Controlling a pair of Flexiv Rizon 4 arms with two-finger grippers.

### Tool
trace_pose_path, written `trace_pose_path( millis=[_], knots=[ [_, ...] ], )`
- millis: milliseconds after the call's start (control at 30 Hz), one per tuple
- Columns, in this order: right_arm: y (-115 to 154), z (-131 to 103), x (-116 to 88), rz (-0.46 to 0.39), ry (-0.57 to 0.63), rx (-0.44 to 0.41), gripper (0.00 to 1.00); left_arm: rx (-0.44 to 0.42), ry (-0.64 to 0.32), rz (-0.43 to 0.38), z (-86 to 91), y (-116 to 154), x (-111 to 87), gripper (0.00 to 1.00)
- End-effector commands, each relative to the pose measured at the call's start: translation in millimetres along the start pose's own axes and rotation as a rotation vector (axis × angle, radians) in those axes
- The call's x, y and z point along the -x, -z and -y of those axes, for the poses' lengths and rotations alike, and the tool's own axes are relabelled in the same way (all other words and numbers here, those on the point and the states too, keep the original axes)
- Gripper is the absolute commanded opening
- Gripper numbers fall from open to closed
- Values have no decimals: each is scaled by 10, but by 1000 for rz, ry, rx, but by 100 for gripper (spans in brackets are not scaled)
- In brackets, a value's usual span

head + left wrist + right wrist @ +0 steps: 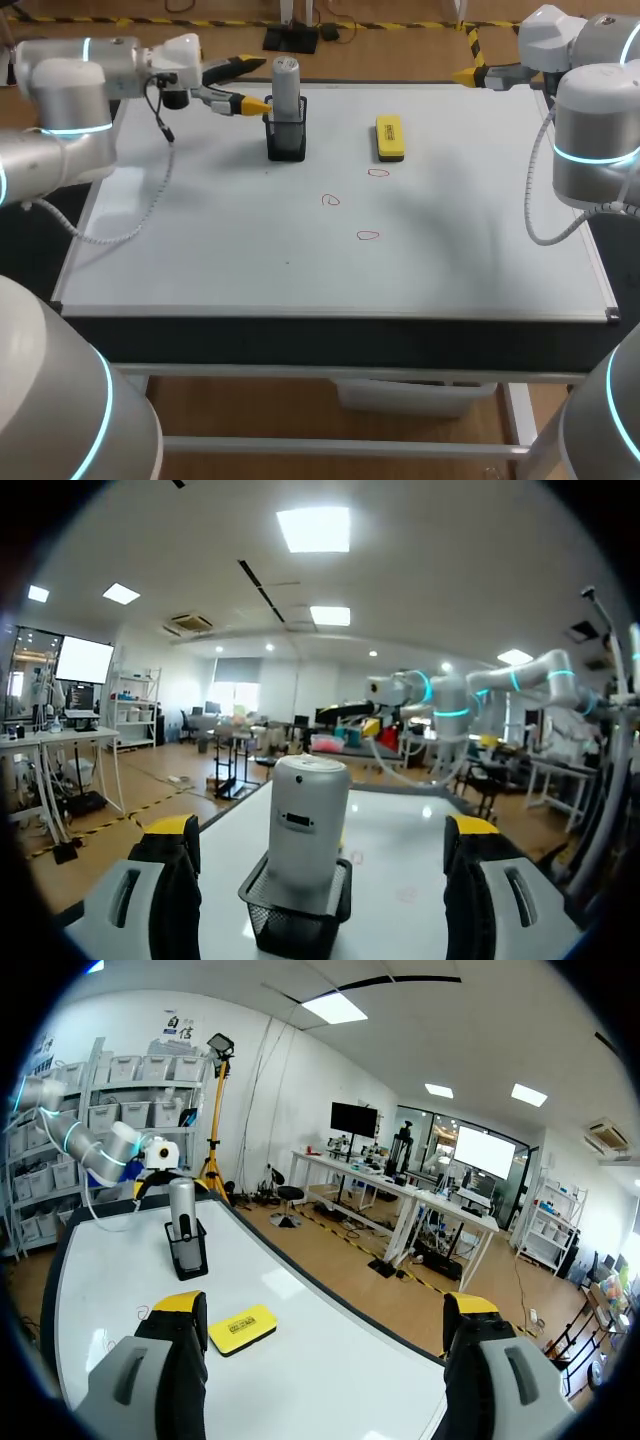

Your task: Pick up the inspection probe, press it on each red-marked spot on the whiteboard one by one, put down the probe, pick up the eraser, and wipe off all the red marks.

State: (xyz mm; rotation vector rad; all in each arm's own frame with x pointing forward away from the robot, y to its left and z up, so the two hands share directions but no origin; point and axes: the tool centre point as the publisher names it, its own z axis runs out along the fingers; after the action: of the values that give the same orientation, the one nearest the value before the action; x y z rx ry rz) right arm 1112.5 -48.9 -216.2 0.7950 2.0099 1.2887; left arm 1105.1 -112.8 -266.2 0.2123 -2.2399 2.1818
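The inspection probe [286,84], a grey cylinder with a rounded cap, is pictured standing upright in a black mesh holder [286,140] at the far side of the whiteboard [200,250], left of its middle. The board is laid flat across the table [330,345]. The left claw [254,84] is held level just to the left of the probe, released, with its yellow-tipped fingers spread wide. In the left wrist view the probe is framed ahead of and between those fingers, and neither fingertip is seen touching it. The right claw [467,74] is held at the far right of the board, likewise released and empty. A yellow eraser [389,138] is laid to the right of the holder, apart from it. A first red mark [377,172] is drawn just on the near side of the eraser, a second red mark [330,200] nearer and further left, and a third red mark [368,236] nearest of all. All three are unwiped. The probe is judged to be rigid and smooth-sided, so likely slippery, and of moderate weight. The exposed upper body, above the holder's rim, is judged the best place to take hold, with the fingers closed on opposite sides. A straight upward lift is thought advisable, since the light mesh holder could be dragged along or tipped.
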Motion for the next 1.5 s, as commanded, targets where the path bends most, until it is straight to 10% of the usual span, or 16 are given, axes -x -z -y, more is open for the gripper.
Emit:
trace_pose_path(
  millis=[33,1367,1467,1500],
  knots=[
    [-1,0,7,-1,0,-1,100,-8,2,-109,-20,-153,89,100],
    [-1,0,7,-1,0,-1,100,19,47,-71,-121,-624,71,100],
    [-1,0,7,-1,0,-1,100,12,52,-66,-131,-612,80,74],
    [-1,0,7,-1,0,-1,100,12,52,-65,-133,-610,81,51]
  ],
)
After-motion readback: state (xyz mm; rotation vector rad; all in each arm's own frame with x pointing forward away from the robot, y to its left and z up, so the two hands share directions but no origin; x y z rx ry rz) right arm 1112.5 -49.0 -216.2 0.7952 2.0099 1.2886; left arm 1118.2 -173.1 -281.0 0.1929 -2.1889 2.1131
